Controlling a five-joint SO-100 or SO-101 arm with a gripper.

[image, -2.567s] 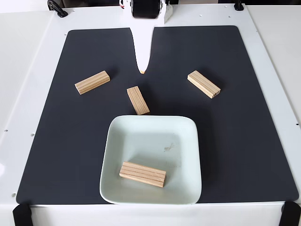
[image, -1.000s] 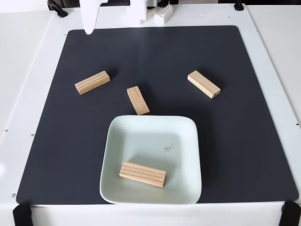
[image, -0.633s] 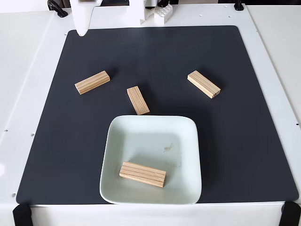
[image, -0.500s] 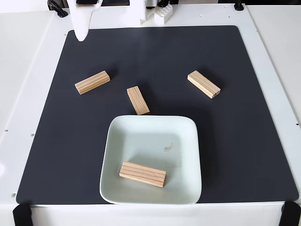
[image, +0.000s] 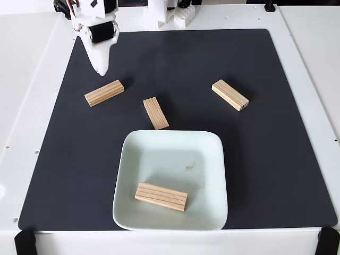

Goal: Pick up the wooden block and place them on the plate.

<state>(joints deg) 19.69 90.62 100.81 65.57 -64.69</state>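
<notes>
My gripper (image: 101, 71) hangs over the mat's far left part, just beyond the left wooden block (image: 104, 93) and not touching it. Its white fingers read as one tapered wedge with no gap and nothing between them. A second wooden block (image: 156, 113) lies just beyond the plate's far rim. A third (image: 230, 95) lies at the right of the mat. The plate (image: 212, 159), a square pale mint dish, sits near the front edge and holds another wooden block (image: 161, 196) in its near-left part.
Everything rests on a black mat (image: 265, 159) on a white table (image: 32, 106). The arm's white base (image: 170, 10) stands at the far edge. Black clamps (image: 24, 241) sit at the table's front corners.
The gripper swung from above the mat's middle to the far left corner, then came down and forward toward the left block. No block has moved.
</notes>
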